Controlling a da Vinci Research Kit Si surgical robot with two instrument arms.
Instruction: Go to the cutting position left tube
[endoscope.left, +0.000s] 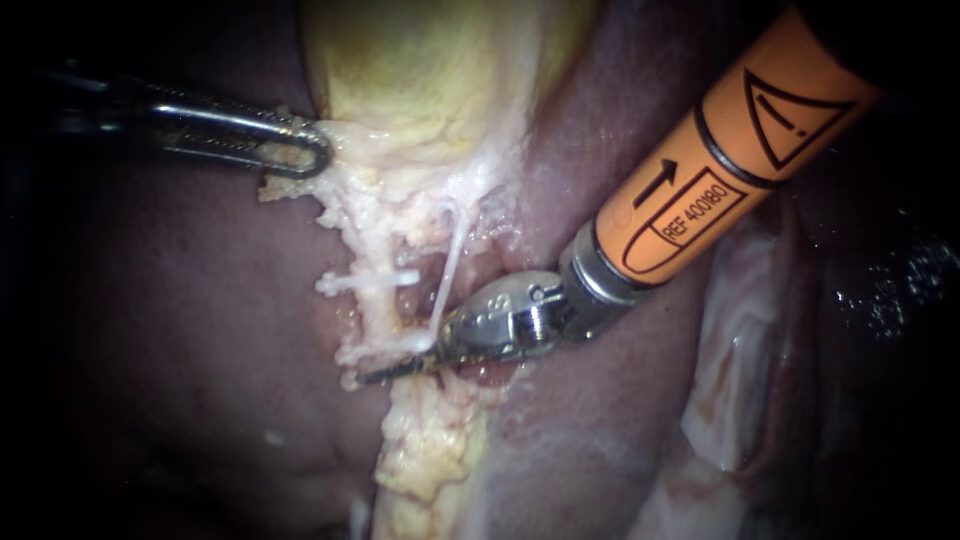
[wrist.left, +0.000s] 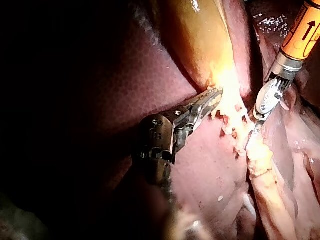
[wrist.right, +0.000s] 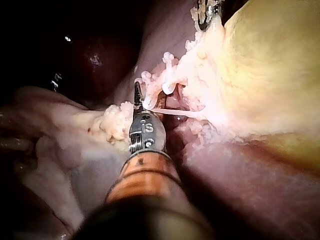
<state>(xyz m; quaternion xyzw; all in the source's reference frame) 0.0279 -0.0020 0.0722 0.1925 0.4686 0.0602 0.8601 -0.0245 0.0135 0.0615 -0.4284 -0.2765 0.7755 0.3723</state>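
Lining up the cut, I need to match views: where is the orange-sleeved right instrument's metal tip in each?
Endoscope view: orange-sleeved right instrument, tip just below centre on the lumpy pale tissue.
Left wrist view: across that tissue from the left instrument.
Right wrist view: ahead of its own shaft, against that tissue.
Shared landmark: the yellow gallbladder, adjoining that tissue.
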